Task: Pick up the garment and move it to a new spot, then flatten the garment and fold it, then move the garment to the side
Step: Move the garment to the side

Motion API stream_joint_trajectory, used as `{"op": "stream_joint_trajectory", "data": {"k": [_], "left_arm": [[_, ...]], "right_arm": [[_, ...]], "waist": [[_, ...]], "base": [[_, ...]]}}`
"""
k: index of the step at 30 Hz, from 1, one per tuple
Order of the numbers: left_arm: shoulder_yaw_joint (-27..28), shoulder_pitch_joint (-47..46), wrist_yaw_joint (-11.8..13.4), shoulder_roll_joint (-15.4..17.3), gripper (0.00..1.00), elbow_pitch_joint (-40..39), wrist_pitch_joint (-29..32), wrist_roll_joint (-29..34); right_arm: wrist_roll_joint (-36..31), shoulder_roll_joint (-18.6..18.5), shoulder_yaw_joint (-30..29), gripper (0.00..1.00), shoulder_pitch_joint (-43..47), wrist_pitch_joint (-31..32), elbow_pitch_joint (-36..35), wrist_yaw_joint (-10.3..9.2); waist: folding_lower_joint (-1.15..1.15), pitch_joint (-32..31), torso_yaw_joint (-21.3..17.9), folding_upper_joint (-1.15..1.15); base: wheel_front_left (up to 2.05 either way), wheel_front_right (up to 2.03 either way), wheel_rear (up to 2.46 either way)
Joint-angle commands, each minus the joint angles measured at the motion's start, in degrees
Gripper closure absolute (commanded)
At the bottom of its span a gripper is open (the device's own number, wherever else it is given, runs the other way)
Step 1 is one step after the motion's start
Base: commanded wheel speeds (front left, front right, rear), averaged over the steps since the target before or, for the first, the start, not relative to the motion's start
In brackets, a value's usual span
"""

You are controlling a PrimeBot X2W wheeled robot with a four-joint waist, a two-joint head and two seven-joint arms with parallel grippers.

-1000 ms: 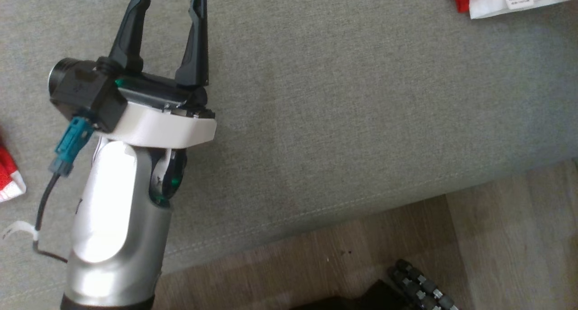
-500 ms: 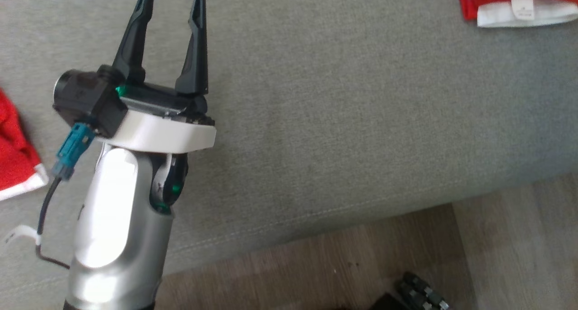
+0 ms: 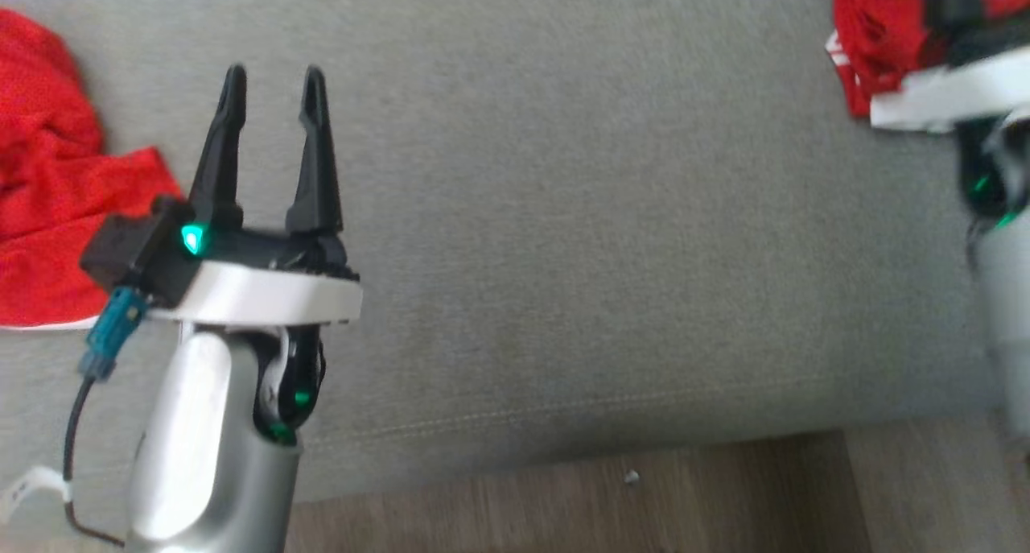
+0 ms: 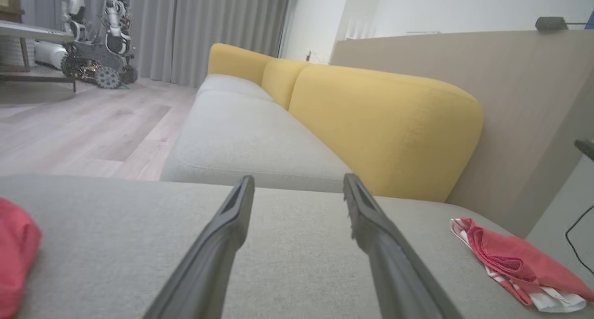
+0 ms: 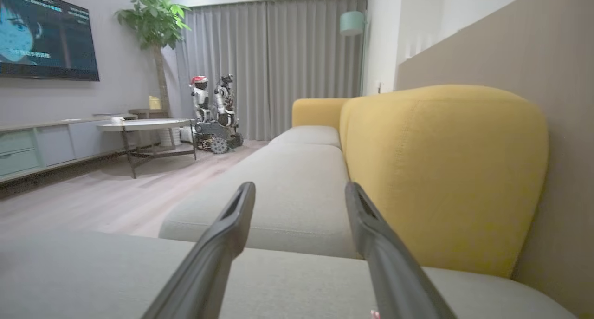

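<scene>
Grey sofa seat (image 3: 611,215), yellow backrests (image 5: 441,170), wood floor (image 4: 69,138), grey curtains (image 5: 278,63).

**Left Wrist View: Fingers Apart Above Grey Cushion**

The left gripper (image 4: 299,179) is seen with its two dark fingers spread well apart; nothing is held between them. A grey seat cushion (image 4: 297,263) is observed beneath them. A red garment (image 4: 510,258) with a white edge is found bunched on the cushion at the right, clear of the fingers. Red fabric (image 4: 14,254) is cut off at the left edge. Yellow backrests (image 4: 385,128) are noted beyond, against a beige panel (image 4: 510,87). A wooden floor (image 4: 83,133), grey curtains (image 4: 209,26) and a wheeled robot (image 4: 100,54) are recorded at the upper left.
</scene>
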Motion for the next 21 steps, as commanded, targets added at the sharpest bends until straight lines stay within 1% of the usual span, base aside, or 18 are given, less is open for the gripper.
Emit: {"op": "stream_joint_trajectory", "data": {"k": [1, 3, 7, 9, 14, 21], "left_arm": [[1.93, 0.89, 0.25, 0.63, 0.0, -2.48, -0.28, -0.89], [1.88, 1.53, 0.21, 0.63, 0.0, -2.69, -0.28, -1.24], [1.24, 4.21, 0.22, 0.63, 0.0, -2.86, -0.28, -1.95], [0.88, 5.59, 0.44, 0.63, 0.0, -2.64, -0.28, -2.29], [-0.32, 7.97, 0.61, 0.63, 0.0, -2.58, -0.28, -1.4], [-0.19, 11.1, 1.23, 0.63, 0.0, -3.75, -0.28, -1.14]], "right_arm": [[-1.06, 0.15, 0.84, 0.0, 2.94, -0.48, -3.86, 0.19], [-1.96, 0.52, 0.94, 0.0, 4.58, -0.56, -4.79, 0.19], [-3.88, 3.75, -0.34, 0.0, 11.31, -0.8, -7.61, 0.19], [-7.08, 4.78, -0.89, 0.0, 14.12, -0.95, -8.84, 0.19], [-12.9, 9.24, -3.07, 0.0, 20.75, -1.24, -11.95, 0.19], [-19.82, 14.8, -6.32, 0.0, 27.87, -1.43, -15.37, 0.19]], "waist": [[0.0, -2.98, 2.35, -0.01], [0.0, -3.54, 2.69, -0.01], [0.0, -5.68, 3.85, -0.01], [0.0, -6.57, 4.14, -0.01], [0.0, -8.19, 4.68, -0.01], [0.0, -10.21, 4.26, -0.01]], "base": [[0.0, 0.0, 0.0], [0.0, 0.0, 0.0], [0.0, 0.0, 0.0], [0.0, 0.0, 0.0], [0.0, 0.0, 0.0], [0.0, 0.0, 0.0]]}}
